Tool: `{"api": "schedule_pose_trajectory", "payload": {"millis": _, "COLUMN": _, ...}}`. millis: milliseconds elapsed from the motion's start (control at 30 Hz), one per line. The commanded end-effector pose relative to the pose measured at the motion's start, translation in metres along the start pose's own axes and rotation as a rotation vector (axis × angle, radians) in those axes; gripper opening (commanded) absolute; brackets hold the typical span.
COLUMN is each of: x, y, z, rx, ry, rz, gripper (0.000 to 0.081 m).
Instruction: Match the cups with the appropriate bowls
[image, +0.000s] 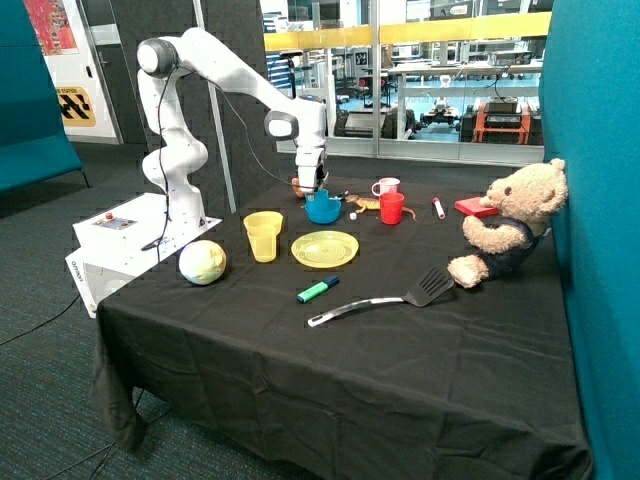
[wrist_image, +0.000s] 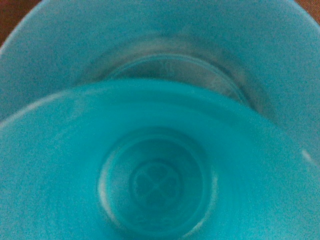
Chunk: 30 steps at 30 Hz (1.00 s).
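Hanging over the far side of the black cloth-covered table (image: 330, 370), our gripper (image: 314, 190) sits right at the blue bowl (image: 323, 210), and we cannot tell whether it is spread or pinched. Through the wrist view we look straight down into a blue cup (wrist_image: 155, 175), smooth glossy plastic with a round base stamped with a clover-like mark, and behind its rim curves the wider, deeper wall of the blue bowl (wrist_image: 165, 45); the cup appears to be inside or just over the bowl. Nearer the front edge the yellow cup (image: 263, 237) stands upright, in front of something wider and yellow, just beside the flat round yellow plate (image: 325, 249). A pale, round ball-like object (image: 202, 262) rests beside the yellow cup. We also see a red mug (image: 392, 208) and a white mug with a pink rim (image: 385, 186) behind the plate, a green marker (image: 318, 290), a black slotted spatula (image: 385, 298) with a metal handle, and a furry teddy bear (image: 508, 222) seated at the table's edge.
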<state>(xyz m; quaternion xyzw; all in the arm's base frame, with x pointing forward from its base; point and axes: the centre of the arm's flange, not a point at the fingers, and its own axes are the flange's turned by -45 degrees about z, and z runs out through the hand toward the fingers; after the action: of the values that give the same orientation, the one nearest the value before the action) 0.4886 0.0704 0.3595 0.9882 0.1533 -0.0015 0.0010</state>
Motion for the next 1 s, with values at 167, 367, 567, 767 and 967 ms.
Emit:
{"api": "schedule_pose_trajectory", "payload": {"millis": 167, "x": 0.001, "y": 0.011, "z": -0.029, "rx": 0.0014, "ry": 0.0033, "rz": 0.004, "gripper": 0.0641}}
{"api": "schedule_pose_trajectory", "payload": {"millis": 367, "x": -0.005, "y": 0.027, "z": -0.045, "rx": 0.0014, "ry": 0.0033, "rz": 0.000, "gripper": 0.0617}}
{"api": "schedule_pose_trajectory", "payload": {"millis": 567, "x": -0.009, "y": 0.042, "z": -0.051, "rx": 0.0014, "ry": 0.0033, "rz": 0.008, "gripper": 0.0607}}
{"api": "schedule_pose_trajectory", "payload": {"millis": 767, "x": -0.014, "y": 0.063, "z": -0.052, "rx": 0.0014, "ry": 0.0033, "rz": 0.009, "gripper": 0.0596}}
{"api": "schedule_pose_trajectory", "payload": {"millis": 967, "x": -0.023, "y": 0.079, "z": -0.052, "rx": 0.0014, "ry": 0.0033, "rz": -0.015, "gripper": 0.0587}}
